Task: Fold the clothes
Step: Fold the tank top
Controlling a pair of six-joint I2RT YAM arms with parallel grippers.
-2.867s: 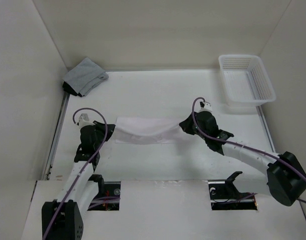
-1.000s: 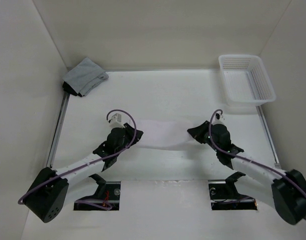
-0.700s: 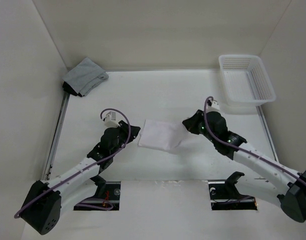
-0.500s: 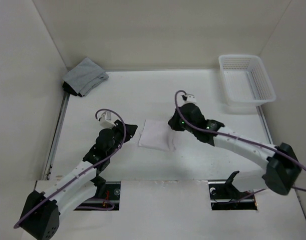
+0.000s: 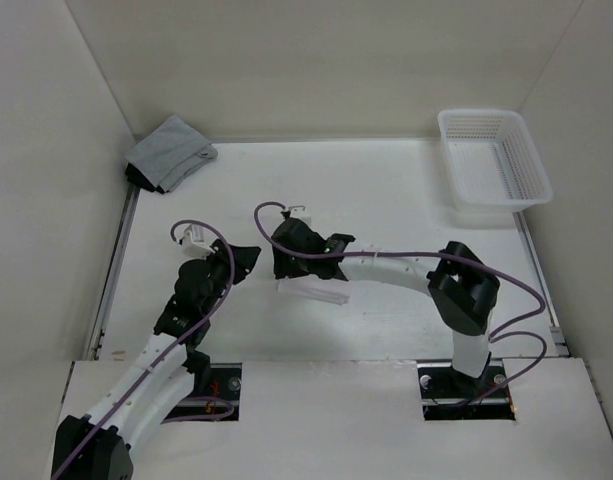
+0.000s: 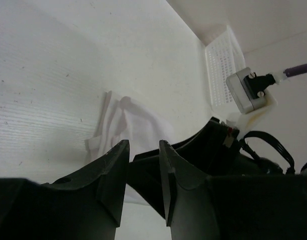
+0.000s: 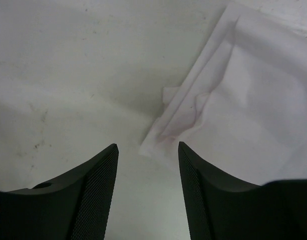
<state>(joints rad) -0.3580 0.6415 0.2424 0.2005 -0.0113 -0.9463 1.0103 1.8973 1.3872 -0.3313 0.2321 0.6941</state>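
The white garment (image 5: 321,291) lies folded into a small flat packet a little left of the middle of the desk (image 5: 386,200). It is plain cloth, and its layered edges show at the left end.

The right arm reaches across from its base, and the right claw (image 5: 282,271) hangs over the left end of the packet, hiding part of it from above. In the right wrist view, the right claw (image 7: 147,150) has its two fingers well apart with nothing between them but bare desk. The garment (image 7: 253,100) spreads up and to the right, and its nearest corner sits just past the fingertips, about in line with the gap. I cannot tell whether either finger touches the cloth.

The left claw (image 5: 248,256) sits just to the left of the packet, clear of it and close to the right claw. From its own camera, the left claw (image 6: 143,147) shows a narrow gap between its fingers and grips nothing. The garment (image 6: 128,120) lies on the desk beyond them.

A white mesh basket (image 5: 491,155) stands at the far right corner. A folded grey garment (image 5: 171,152) lies at the far left corner, well apart from the white one.
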